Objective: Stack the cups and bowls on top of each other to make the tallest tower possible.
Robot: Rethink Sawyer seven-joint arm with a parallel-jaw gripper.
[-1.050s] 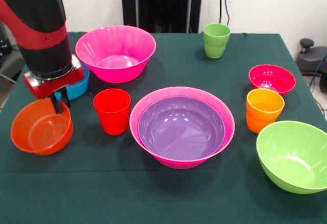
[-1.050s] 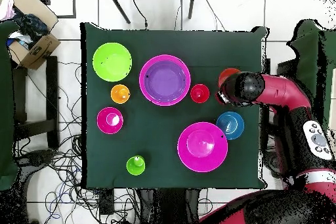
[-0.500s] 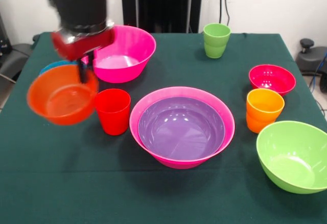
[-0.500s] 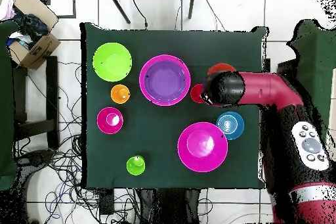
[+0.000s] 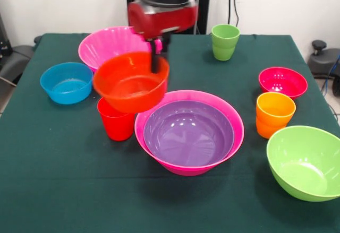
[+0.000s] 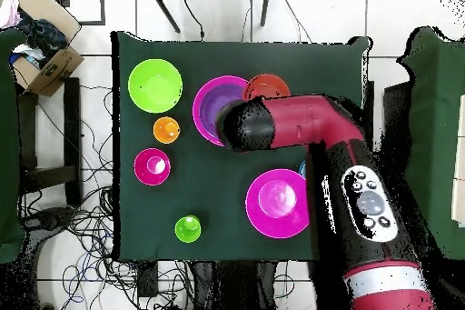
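Front view shows the red and black arm's gripper (image 5: pixel 155 62) closed on the far rim of a glossy orange-red plastic bowl (image 5: pixel 130 82), which hangs in the air, tilted slightly, clear of the dark green tablecloth (image 5: pixel 64 190). The landmark is the tower (image 5: pixel 189 132): a large hot-pink plastic bowl (image 5: pixel 236 137) with a purple plastic bowl (image 5: pixel 188 132) nested inside it, standing near the table's middle. The carried bowl hangs just to the left of the tower and above the red plastic cup (image 5: pixel 116 127), hiding the cup's top. A second large hot-pink bowl (image 5: pixel 103 44) stands behind and left of the tower, partly hidden by the carried bowl. A small blue bowl (image 5: pixel 66 83) sits well to the tower's left. To the tower's right stand an orange cup (image 5: pixel 274 114), just beside it, a crimson bowl (image 5: pixel 282 82) farther back, and a lime green bowl (image 5: pixel 307 162) nearer the front edge. A lime green cup (image 5: pixel 224 42) stands upright well behind the tower. From overhead, the arm (image 6: pixel 300 125) covers part of the tower, with the orange-red bowl beside it.
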